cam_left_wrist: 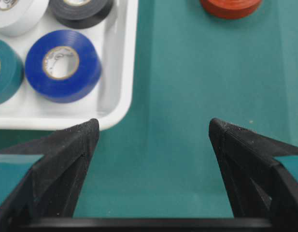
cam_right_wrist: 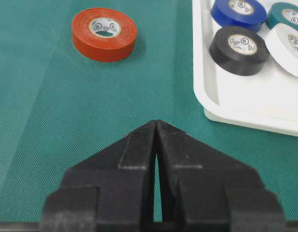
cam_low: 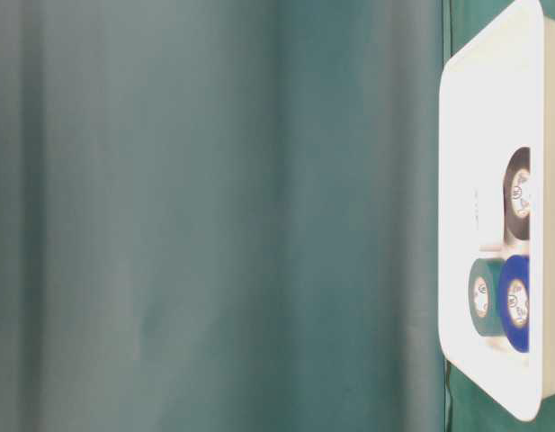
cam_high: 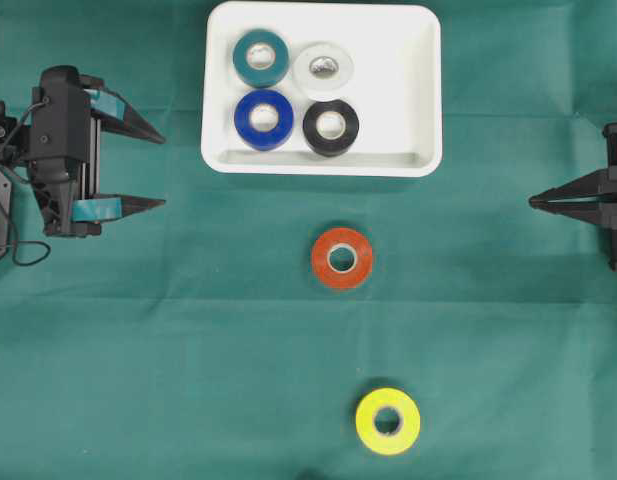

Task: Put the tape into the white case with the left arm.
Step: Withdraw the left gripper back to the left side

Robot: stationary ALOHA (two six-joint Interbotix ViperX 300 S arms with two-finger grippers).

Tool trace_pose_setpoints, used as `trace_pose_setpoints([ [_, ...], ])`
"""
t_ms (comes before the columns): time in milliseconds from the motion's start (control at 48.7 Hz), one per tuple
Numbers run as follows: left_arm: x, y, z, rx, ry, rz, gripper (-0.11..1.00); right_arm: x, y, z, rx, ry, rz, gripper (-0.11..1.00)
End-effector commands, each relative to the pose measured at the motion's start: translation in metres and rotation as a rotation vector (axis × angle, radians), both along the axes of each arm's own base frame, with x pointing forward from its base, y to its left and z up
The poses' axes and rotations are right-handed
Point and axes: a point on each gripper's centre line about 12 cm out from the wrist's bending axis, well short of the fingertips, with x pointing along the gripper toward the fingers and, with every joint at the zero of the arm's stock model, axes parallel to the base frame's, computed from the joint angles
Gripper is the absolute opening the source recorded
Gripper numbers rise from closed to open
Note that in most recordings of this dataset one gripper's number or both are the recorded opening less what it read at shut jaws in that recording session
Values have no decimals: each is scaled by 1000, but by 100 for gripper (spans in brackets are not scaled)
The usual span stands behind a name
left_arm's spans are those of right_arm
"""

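So far, four rolls of tape already lie inside the shallow white rectangular plastic case [cam_high: 322, 158] with its rounded corners and raised rim: a teal roll [cam_high: 261, 57] and a white roll [cam_high: 323, 67] in the far row, a dark blue roll [cam_high: 264, 119] and a black roll [cam_high: 331, 127] in the near row, all flat on their sides and packed close together in the left and middle part of the tray, with bare floor left toward its right wall. Two rolls are not yet in: an orange-red roll of tape [cam_high: 341, 258] lies flat on the green cloth [cam_high: 188, 350] just below the case, near its lower rim but apart from it, and a bright yellow roll [cam_high: 388, 421] lies further down the cloth, well apart from both case and orange roll. The left gripper [cam_high: 158, 170], black with teal bands on its two pointed fingers, sits at the left edge of the table with its fingers spread wide and nothing between them; its wrist view looks past the case's corner, with the orange roll ahead and to the right. The right gripper [cam_high: 533, 202], plain black, rests at the right edge with its fingers pressed together, holding nothing. By this reading the job is about two thirds done, and the orange roll, being nearer, looks like the likely next pick.
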Motion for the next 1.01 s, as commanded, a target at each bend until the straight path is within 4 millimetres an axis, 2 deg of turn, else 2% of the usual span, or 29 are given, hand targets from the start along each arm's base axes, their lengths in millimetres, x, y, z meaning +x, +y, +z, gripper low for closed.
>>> trace_pose_setpoints([
  [0,2,-4,5,-3,-17,-16,96,2,0,5,0,-18,1,-10],
  [677,-12,-65,-12,-22,44,-259,96,2,0,5,1,-18,0,-10],
  [800,-13,-73,-12,-21,43,-292,96,2,0,5,1,-15,0,-9],
  [985,-12,-74,-11,-19,35,-296,96,2,0,5,1,-17,0,-10],
])
